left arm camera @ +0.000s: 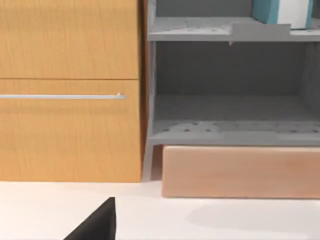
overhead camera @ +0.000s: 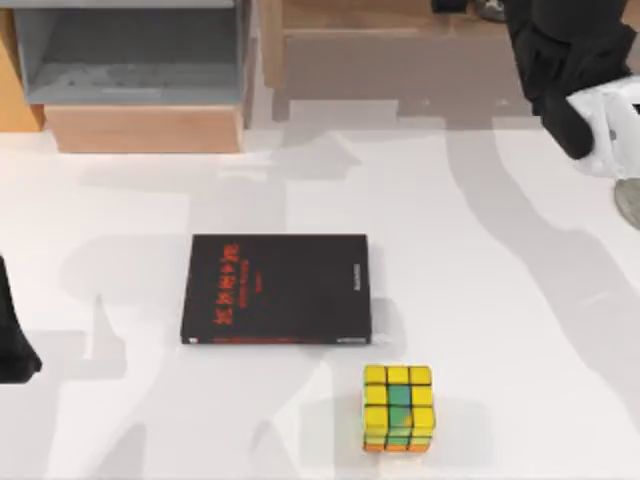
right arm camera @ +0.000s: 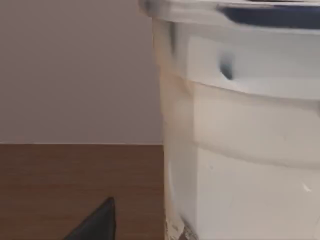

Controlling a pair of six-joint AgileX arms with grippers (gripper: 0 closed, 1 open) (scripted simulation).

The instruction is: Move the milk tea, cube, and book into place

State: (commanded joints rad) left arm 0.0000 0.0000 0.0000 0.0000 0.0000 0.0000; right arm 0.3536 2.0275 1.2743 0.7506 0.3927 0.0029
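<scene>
While the cube sits near the table's front, my right gripper is open at the milk tea far behind it.

We see a smooth white tabletop crossed by soft grey shadows, so the light falls from above and somewhat from behind. Along its far edge, toward the top view's left, stands a grey open shelf unit resting on a pale wooden plinth. In the left wrist view this grey unit has two stacked compartments with speckled floors, and beside it sits a warm wooden cabinet front with a thin silver bar handle. To the right of the shelves in the top view stands a brown wooden box-like cabinet. The right wrist view gives a plain beige-grey wall above a dark brown wooden surface.
</scene>
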